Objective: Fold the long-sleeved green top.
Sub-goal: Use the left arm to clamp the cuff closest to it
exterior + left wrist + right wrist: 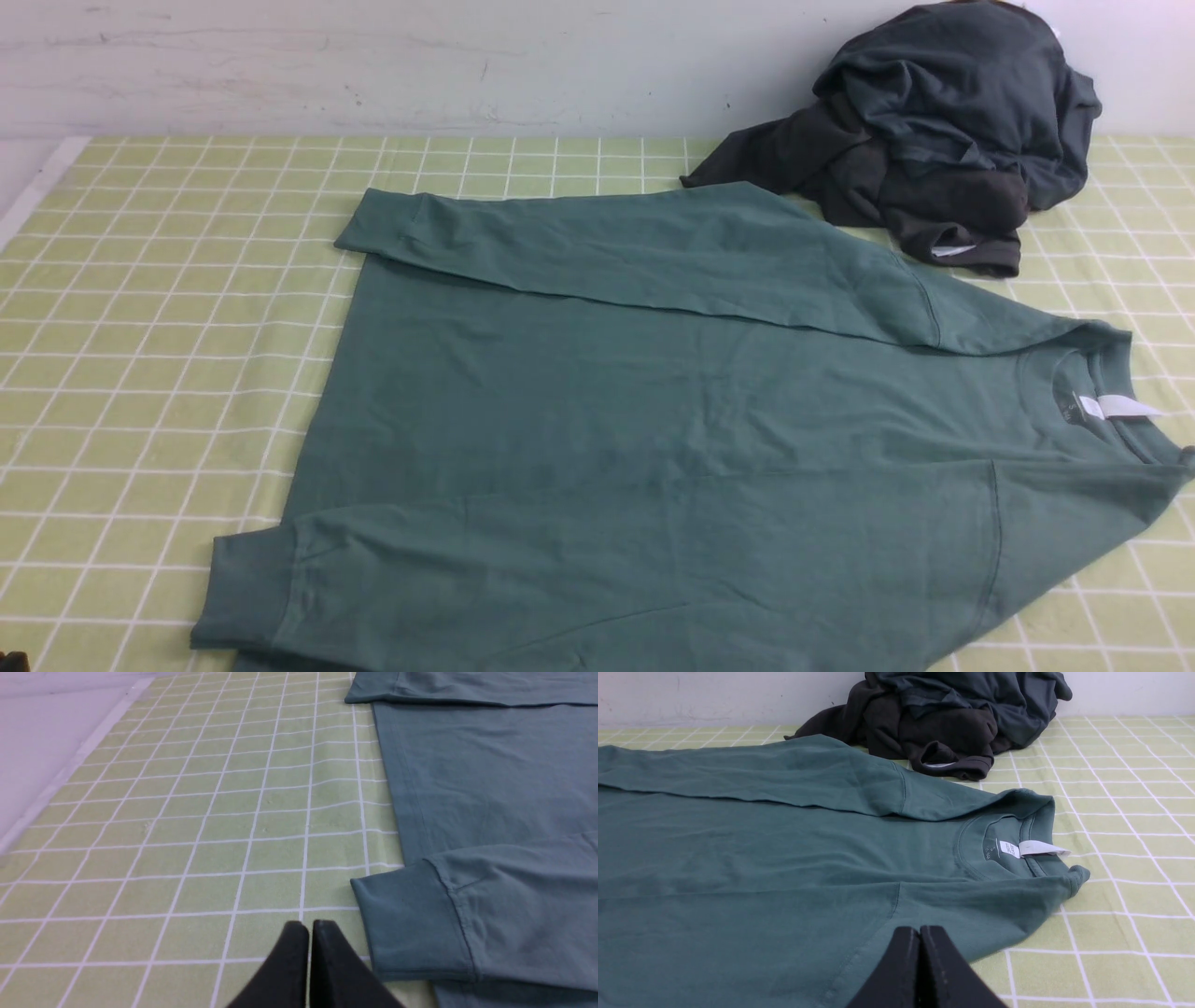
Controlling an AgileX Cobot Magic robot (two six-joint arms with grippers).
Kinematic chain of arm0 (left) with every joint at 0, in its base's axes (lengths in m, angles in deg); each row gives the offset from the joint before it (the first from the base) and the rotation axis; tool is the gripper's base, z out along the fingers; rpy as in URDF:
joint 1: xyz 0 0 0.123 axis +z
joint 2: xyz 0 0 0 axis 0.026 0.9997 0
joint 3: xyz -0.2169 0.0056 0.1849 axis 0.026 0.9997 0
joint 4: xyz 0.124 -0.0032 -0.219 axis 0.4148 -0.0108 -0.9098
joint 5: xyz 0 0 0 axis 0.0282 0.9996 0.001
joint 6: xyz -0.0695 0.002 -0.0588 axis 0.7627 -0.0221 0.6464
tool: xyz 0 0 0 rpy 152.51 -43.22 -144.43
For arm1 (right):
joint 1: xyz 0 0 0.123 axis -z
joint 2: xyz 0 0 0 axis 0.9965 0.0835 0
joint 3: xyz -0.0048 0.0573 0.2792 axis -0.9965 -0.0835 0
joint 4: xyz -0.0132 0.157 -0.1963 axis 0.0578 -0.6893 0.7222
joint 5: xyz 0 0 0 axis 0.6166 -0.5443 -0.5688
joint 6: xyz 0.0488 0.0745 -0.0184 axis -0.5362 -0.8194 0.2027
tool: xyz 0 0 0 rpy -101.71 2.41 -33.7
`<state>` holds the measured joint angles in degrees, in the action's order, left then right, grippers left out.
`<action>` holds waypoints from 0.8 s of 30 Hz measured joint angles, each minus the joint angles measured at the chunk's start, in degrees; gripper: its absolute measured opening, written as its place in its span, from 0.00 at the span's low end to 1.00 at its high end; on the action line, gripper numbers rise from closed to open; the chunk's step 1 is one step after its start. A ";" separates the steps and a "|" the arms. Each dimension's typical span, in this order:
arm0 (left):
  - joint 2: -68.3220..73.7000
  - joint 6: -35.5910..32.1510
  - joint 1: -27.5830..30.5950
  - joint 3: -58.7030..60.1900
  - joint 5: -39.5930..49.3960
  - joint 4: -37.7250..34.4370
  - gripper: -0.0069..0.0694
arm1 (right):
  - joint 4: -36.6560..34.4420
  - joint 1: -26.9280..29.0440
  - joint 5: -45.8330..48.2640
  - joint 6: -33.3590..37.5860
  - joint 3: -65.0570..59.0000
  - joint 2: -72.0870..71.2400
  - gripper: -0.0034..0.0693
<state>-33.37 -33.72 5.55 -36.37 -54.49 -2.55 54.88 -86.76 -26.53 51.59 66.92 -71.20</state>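
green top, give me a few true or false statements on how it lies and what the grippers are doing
Both sleeves of the green top are folded over its body. True.
Its neck points to the robot's left. False: to the right.
The left gripper holds the top. False: it is shut beside a cuff, holding nothing.
The dark garments lie heaped by the wall. True.
The right gripper is open. False: shut.
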 joint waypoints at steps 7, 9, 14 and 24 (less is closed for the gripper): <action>0.00 0.06 0.00 0.31 -14.37 0.00 0.09 | 1.09 0.00 -15.80 -0.02 -0.34 0.00 0.03; 0.00 0.06 0.00 0.31 -21.56 0.00 0.09 | 2.06 0.00 -23.67 -0.30 -0.34 0.00 0.03; 0.00 0.11 0.00 0.31 -35.59 0.00 0.09 | 2.49 0.00 -38.58 -3.49 -0.34 0.00 0.03; 6.06 19.34 0.00 -10.80 -48.37 2.42 0.09 | 2.95 0.00 -48.19 -3.13 6.18 3.04 0.03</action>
<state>-27.31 -14.38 5.55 -47.17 -102.86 -0.14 57.83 -86.76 -74.72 48.46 73.10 -68.16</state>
